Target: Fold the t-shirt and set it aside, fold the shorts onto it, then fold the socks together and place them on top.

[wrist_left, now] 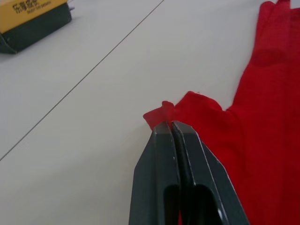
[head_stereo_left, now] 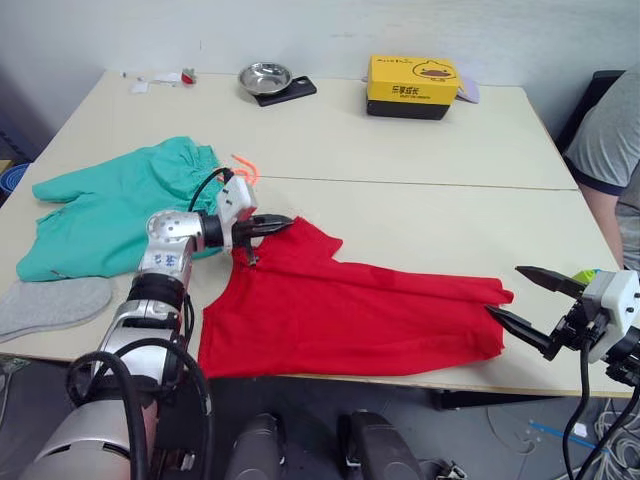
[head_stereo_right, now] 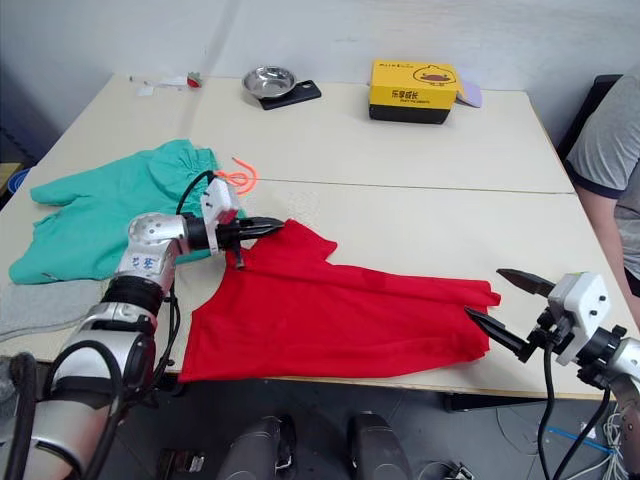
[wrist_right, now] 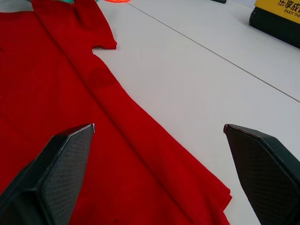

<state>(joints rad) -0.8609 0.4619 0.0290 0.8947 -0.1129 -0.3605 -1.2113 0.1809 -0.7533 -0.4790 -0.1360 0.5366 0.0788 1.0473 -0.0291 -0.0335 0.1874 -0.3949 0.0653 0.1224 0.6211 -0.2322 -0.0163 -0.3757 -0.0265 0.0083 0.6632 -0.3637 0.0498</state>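
The red t-shirt (head_stereo_left: 350,310) lies folded lengthwise along the table's front edge. My left gripper (head_stereo_left: 282,222) is shut on the t-shirt's far left corner (wrist_left: 161,114), pinching a small fold of cloth. At the t-shirt's right end my right gripper (head_stereo_left: 528,300) is open, one finger above the hem and nothing held. The teal-green shorts (head_stereo_left: 110,205) lie spread at the left, their orange drawstring (head_stereo_left: 245,165) beside the waistband. A grey sock (head_stereo_left: 50,305) rests at the front left, next to the shorts.
A yellow and black box (head_stereo_left: 412,85) and a metal bowl (head_stereo_left: 265,76) on a dark phone stand at the table's far side. Small scraps (head_stereo_left: 160,79) lie at the far left corner. A person in a grey shirt (head_stereo_left: 610,140) is at the right.
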